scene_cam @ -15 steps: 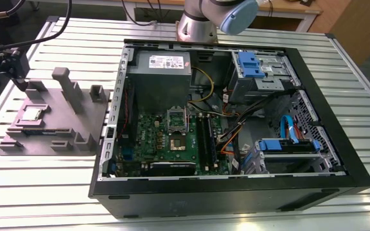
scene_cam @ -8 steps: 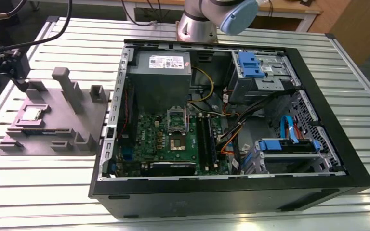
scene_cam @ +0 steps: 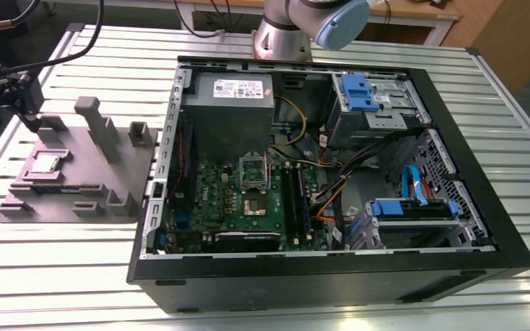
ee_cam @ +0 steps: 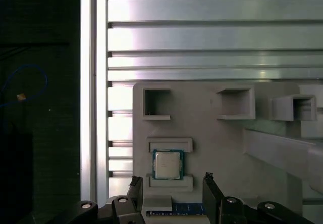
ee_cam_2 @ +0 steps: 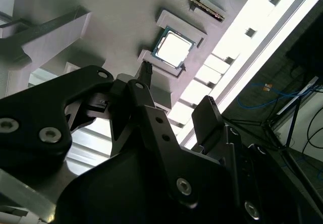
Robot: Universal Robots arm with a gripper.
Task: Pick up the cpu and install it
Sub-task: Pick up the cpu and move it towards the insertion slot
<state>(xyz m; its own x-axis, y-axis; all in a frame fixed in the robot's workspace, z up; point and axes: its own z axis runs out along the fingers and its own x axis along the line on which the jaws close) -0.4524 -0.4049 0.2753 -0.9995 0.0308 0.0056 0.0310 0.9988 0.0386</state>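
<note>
The cpu (scene_cam: 44, 163) is a small silver square lying flat in a recess of the grey moulded tray (scene_cam: 81, 200), at the exterior view's left. My gripper (scene_cam: 21, 96) hangs above that tray. In the first wrist view the cpu (ee_cam: 167, 164) sits between raised tray ledges, with my gripper (ee_cam: 171, 181) open and one black fingertip (ee_cam: 135, 182) on each side of it, apart from the chip. The second wrist view shows the cpu (ee_cam_2: 174, 50) beyond my open gripper (ee_cam_2: 176, 90). The motherboard socket (scene_cam: 253, 203) lies inside the open computer case (scene_cam: 486, 227).
Upright posts (scene_cam: 94, 121) rise from the tray close to the gripper. A blue-edged board (ee_cam: 174, 213) lies in the tray beside the cpu. The case holds a grey power supply (scene_cam: 232, 103), blue drive brackets (scene_cam: 361, 93) and loose cables (scene_cam: 339, 186). The slatted metal table (scene_cam: 53, 276) surrounds everything.
</note>
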